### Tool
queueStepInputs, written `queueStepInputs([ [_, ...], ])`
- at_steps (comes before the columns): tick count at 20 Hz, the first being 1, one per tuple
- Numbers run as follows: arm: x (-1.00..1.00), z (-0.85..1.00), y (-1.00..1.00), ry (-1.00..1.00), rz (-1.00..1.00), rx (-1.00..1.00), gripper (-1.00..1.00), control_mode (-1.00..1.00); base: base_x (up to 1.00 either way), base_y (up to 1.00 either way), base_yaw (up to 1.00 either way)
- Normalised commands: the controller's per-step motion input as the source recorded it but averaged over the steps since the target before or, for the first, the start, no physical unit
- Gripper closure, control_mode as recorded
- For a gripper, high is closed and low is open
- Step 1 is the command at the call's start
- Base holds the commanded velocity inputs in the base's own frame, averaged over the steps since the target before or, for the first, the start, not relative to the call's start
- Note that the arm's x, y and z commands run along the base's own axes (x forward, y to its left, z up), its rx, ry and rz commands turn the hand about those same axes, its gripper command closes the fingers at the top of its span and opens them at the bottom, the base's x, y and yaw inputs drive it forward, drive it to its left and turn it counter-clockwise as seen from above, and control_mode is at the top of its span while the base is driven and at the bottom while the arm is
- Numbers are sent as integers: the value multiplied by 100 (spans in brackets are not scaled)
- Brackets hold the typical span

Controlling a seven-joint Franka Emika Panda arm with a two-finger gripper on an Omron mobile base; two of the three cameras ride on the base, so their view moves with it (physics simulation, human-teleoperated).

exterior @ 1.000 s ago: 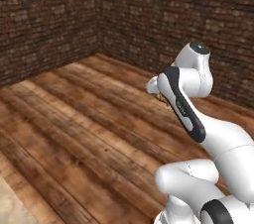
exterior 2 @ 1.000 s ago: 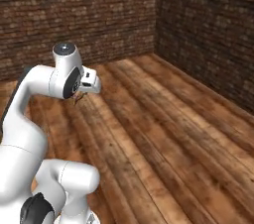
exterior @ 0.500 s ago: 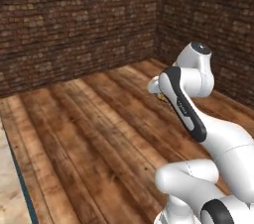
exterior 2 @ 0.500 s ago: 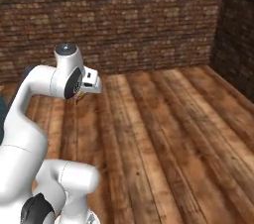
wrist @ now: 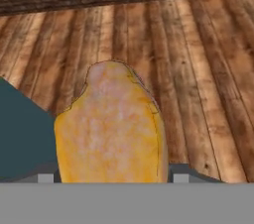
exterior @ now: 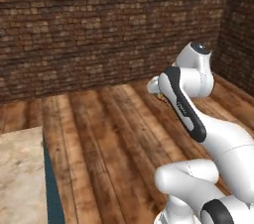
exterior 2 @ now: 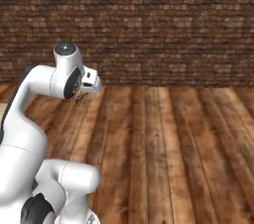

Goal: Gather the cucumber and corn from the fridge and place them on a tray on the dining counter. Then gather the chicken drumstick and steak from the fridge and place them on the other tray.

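the hand view shows a golden-tan, mottled, teardrop-shaped piece (wrist: 111, 129) sitting right between the finger tips at the bottom of the view; i take it for the chicken drumstick, thick end nearest the camera and narrower end pointing away. the gripper (wrist: 111, 176) looks closed on it, jaws set about as wide as the thick end, and the piece hangs above bare wooden floor (wrist: 198, 69), so it reads as carried rather than resting on anything. in the left base view the arm is folded up over the base and a small tan speck shows just under the wrist (exterior: 159, 95), which fits the same piece. a corner of the dining counter (exterior: 20, 178), beige mottled stone on a teal side, sits at the lower left of that view, and a teal edge (wrist: 22, 134) also enters the hand view at the left. brick wall (exterior 2: 149, 25) lies ahead. judgement: the run is in its second half, the meat part; the drumstick is out of the fridge and in transit toward the counter. the state of the cucumber and corn cannot be checked here. left to do, as far as i can tell: set the drumstick on its tray, then fetch the steak.
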Motion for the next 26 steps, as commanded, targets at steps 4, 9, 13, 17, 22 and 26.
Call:
queueStepInputs([
  [4,0,0,0,0,0,0,100,100,100,0,40],
  [9,0,0,0,0,0,0,100,100,100,0,41],
  [13,0,0,0,0,0,0,100,100,100,0,42],
  [17,0,0,0,0,0,0,100,100,100,0,42],
  [22,0,0,0,0,0,0,100,100,100,0,46],
  [26,0,0,0,0,0,0,100,100,100,0,52],
])
